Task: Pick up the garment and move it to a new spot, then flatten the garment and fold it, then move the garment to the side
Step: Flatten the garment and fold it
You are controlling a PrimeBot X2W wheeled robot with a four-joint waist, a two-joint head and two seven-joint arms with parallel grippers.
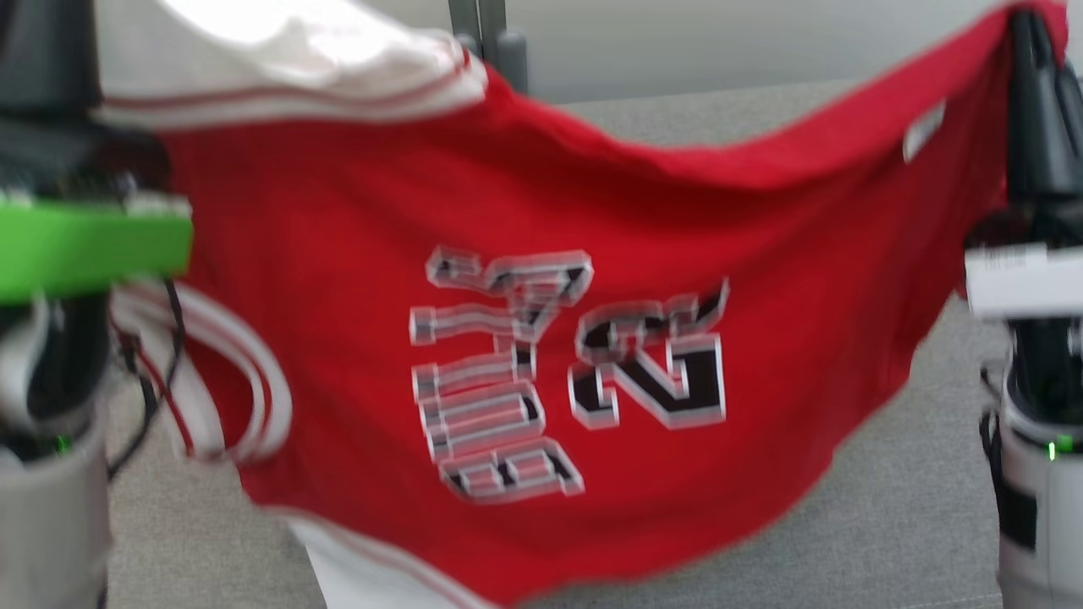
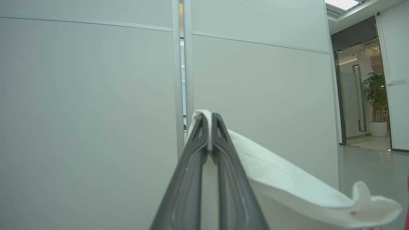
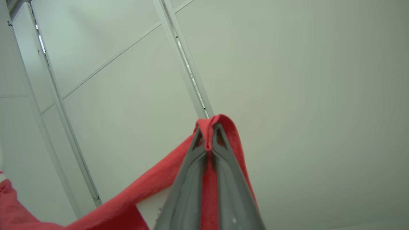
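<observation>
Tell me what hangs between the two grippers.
The red garment hangs spread between left gripper and right gripper, each shut on an edge; the head view shows it.

A grey, cloth-textured surface (image 1: 897, 507) stretches back toward the pale wall (image 1: 719, 42), its middle hidden by the hanging garment (image 1: 541, 254).

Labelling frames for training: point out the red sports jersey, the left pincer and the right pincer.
red sports jersey (image 1: 338, 254), head view, red chest panel.
left pincer (image 2: 209, 119), left wrist view, between fingertips.
right pincer (image 3: 209, 129), right wrist view, between fingertips.
</observation>
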